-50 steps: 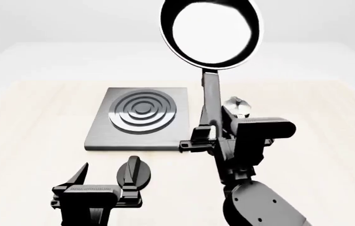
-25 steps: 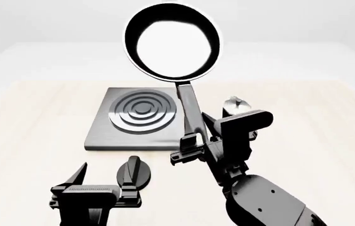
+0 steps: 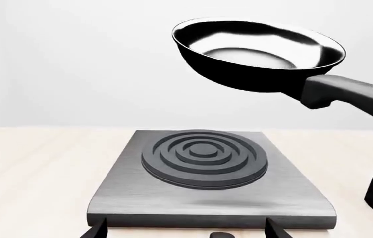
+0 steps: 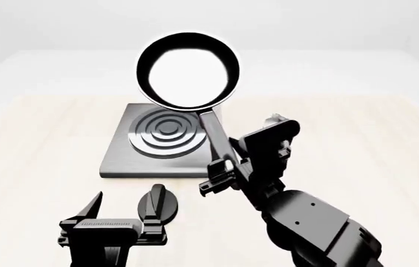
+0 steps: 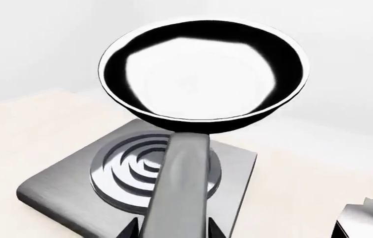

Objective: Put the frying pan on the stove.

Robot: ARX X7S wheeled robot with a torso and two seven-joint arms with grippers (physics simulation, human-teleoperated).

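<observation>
The frying pan (image 4: 187, 69) is glossy black with a bright inside and a long handle. My right gripper (image 4: 220, 169) is shut on the handle (image 5: 180, 188) and holds the pan in the air above the far part of the stove (image 4: 120, 158), a grey plate with dark concentric rings. The pan (image 3: 259, 54) hangs well above the rings (image 3: 204, 163) in the left wrist view. In the right wrist view the pan (image 5: 203, 74) shows over the stove (image 5: 61, 188). My left gripper (image 4: 116, 214) is open and empty, just in front of the stove's near edge.
A small round black knob (image 4: 157, 201) lies on the wooden table (image 4: 38, 167) by my left gripper. A black-and-silver moka pot (image 4: 275, 121) stands behind my right arm, and shows partly in the right wrist view (image 5: 364, 218).
My right gripper has carried the pan to the left and lower, from right of the stove to above it. The left arm has not moved.
</observation>
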